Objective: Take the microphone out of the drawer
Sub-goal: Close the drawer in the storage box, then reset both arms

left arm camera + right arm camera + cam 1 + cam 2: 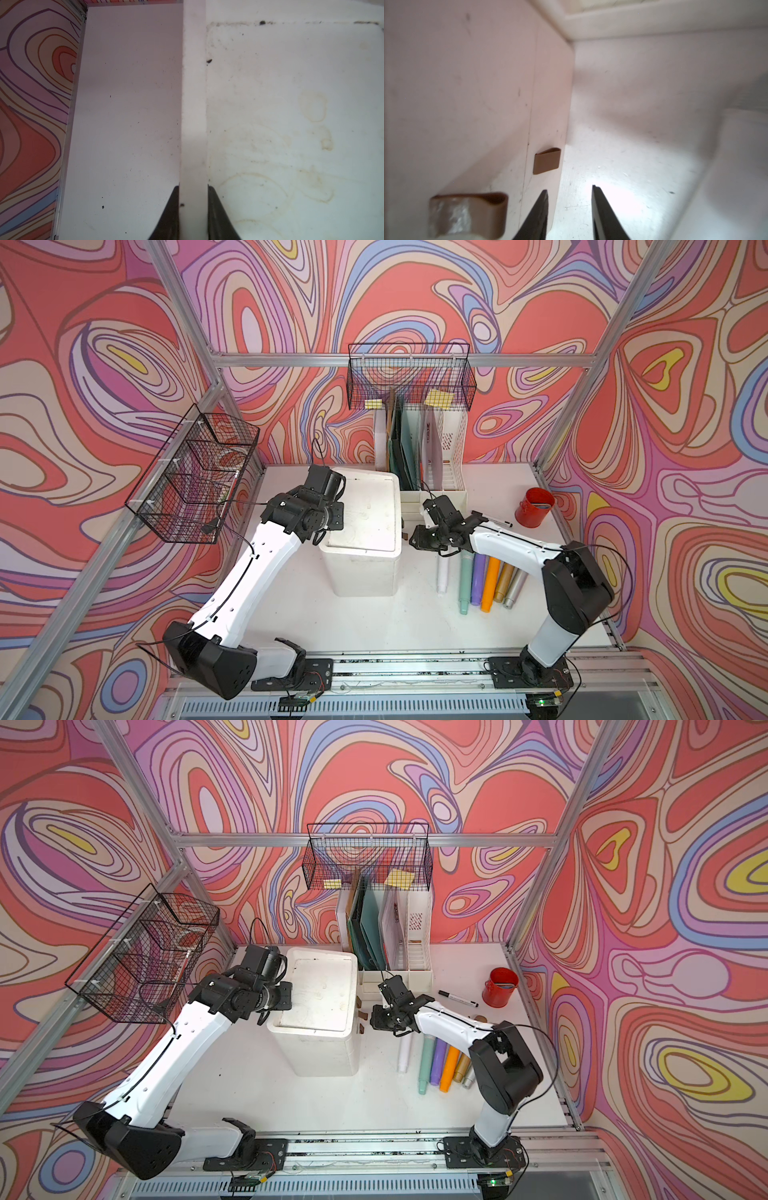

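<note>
White drawer box point(361, 526) stood on the surface point(332, 622), left claw point(193, 207) pinched its raised top rim point(194, 104), right claw point(570, 207) was spread and held nothing, beside a brown handle point(547, 161) on the front (all pushed in, as it seemed), microphone was visible in both top views.

Right gripper point(569, 188) agape (left gripper point(192, 186) narrower)

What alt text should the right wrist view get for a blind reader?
The right gripper holds nothing, its two black fingers apart, beside the white drawer unit. Two brown pull tabs stick out of its front, the nearer one blurred; white table lies beyond.
</note>
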